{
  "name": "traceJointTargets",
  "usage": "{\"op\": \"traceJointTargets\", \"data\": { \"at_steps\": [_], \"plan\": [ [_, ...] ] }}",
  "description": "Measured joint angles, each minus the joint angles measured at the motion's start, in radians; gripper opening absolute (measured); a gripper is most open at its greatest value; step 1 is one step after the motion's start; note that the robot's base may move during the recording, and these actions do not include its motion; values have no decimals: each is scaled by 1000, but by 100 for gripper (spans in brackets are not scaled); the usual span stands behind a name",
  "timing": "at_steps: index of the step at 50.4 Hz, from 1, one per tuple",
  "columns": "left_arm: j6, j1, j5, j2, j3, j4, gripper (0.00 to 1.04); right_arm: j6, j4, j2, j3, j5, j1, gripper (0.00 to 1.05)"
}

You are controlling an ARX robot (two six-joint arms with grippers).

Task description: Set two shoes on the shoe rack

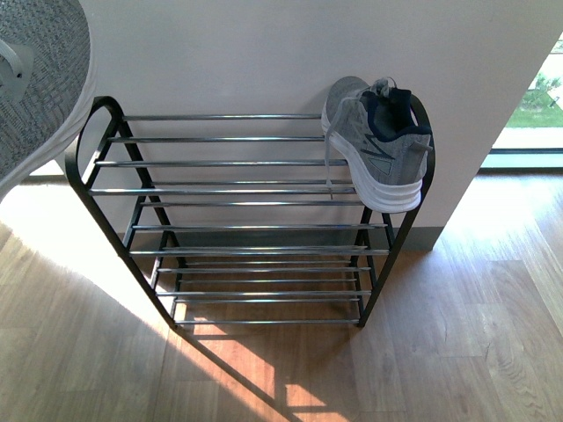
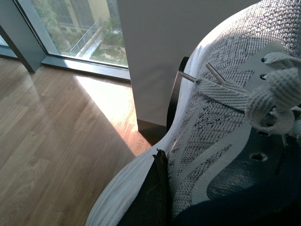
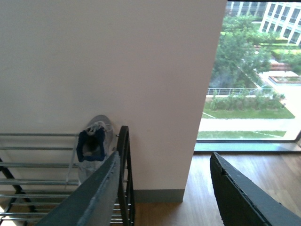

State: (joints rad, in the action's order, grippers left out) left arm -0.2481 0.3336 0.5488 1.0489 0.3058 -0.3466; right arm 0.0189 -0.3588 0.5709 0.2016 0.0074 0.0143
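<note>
**Second sneaker up at the left, open bars to its right**

The held sneaker (image 1: 40,79) fills the upper left corner of the front view, close to the camera and above the rack's (image 1: 237,163) left frame. In the left wrist view a dark finger of the left gripper (image 2: 162,197) presses against its white sole edge. The other finger is hidden, so the clamp is my reading rather than something shown.

The placed sneaker (image 1: 383,149) sits at the right end of the top tier, toe to the wall (image 1: 220,53) and heel hanging over the front bar.

The right gripper (image 3: 164,157) is spread wide and empty, held back in front of the rack.

The coming move turns on one thing. The free stretch of top bars lies right of and below the held sneaker in the front view, between it and its mate. The left arm carries it and is the nearer one. The sneaker's long axis likely needs to run front to back across the bars, matching its mate.
</note>
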Motion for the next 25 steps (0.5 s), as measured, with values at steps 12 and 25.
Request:
{"op": "traceJointTargets", "data": {
  "at_steps": [12,25],
  "plan": [
    [0,0,-3,0,0,0,2,-5,10,-99,-81,-7,-11,9],
    [-27,59,-93,142,94,-24,2,-8,51,-186,-129,-8,-11,1]
  ]
}}
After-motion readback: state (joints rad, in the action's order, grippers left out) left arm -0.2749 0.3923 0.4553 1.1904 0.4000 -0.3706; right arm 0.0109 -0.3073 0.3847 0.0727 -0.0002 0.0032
